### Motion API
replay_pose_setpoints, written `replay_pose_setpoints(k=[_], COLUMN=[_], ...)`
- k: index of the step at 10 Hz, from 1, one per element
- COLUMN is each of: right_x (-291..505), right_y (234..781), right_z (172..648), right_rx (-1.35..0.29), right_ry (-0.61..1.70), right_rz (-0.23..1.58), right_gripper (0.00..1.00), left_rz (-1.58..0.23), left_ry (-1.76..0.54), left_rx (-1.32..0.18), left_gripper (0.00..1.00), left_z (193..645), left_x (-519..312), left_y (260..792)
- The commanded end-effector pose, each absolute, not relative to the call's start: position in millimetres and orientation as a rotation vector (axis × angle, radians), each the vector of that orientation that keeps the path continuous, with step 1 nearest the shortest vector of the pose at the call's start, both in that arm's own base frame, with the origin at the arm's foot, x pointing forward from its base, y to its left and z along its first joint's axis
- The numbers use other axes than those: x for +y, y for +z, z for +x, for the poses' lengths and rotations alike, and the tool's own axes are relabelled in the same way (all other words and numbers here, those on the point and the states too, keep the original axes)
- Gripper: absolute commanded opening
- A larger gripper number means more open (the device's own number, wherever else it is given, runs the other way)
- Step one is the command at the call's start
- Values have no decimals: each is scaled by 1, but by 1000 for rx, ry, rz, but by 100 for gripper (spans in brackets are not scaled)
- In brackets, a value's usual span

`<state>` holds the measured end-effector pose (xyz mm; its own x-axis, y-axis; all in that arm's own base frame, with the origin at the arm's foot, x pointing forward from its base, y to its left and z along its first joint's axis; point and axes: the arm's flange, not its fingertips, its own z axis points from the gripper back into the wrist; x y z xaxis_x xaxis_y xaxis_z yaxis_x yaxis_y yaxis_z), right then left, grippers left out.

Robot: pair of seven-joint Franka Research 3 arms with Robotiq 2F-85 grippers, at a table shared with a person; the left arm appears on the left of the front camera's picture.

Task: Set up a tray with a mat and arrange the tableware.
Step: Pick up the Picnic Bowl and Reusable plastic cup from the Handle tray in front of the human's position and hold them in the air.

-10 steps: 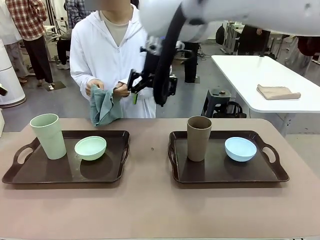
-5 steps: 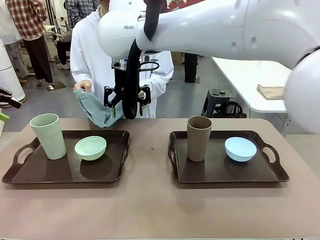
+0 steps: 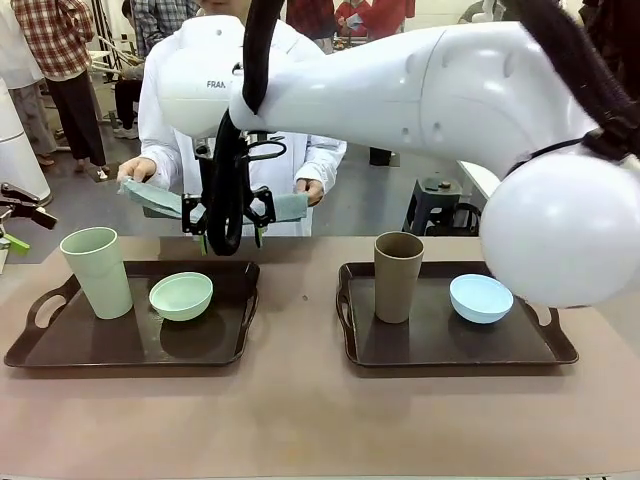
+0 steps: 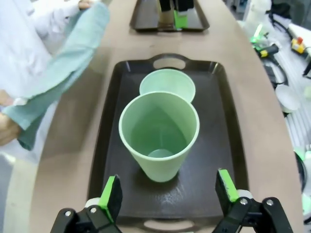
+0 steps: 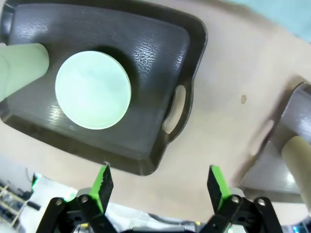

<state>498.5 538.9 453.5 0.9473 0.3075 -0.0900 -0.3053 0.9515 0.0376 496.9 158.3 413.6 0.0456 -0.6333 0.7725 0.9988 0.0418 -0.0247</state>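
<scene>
Front: right tool [image 3: 230, 238], jaws apart and empty, hangs high over the near right part of the left dark plastic tray [image 3: 60, 350], before the teal cloth mat [image 3: 150, 198] the person stretches out. Left wrist: left tool [image 4: 168, 187], jaws apart, faces the tall pale green matte tumbler [image 4: 159, 133]. Right wrist: mint round bowl [image 5: 92, 90] lies below. Risk: a low sweep could snag the mat or topple the tumbler.

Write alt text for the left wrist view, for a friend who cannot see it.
A pale green tumbler stands upright on a dark brown tray, with a mint green bowl just behind it, seen between the left arm's two open, green-padded fingers. At the picture's left, a person's hands hold out a teal cloth.
</scene>
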Motion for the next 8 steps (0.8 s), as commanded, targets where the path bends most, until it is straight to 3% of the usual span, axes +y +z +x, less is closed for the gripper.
replay_pose_setpoints(k=[1,5,8], right_x=[536,538,560], right_y=[458,454,417], right_z=[499,501,502], right_rx=[80,93,22], right_ry=[306,308,163], right_rz=[31,26,29], right_gripper=[100,100,100], left_rz=[-668,-683,-641], left_ry=[-1410,-1409,-1364], left_rx=[-687,-683,-785], left_gripper=[100,100,100], left_z=[497,498,497], left_x=[159,160,155], left_y=[417,415,392])
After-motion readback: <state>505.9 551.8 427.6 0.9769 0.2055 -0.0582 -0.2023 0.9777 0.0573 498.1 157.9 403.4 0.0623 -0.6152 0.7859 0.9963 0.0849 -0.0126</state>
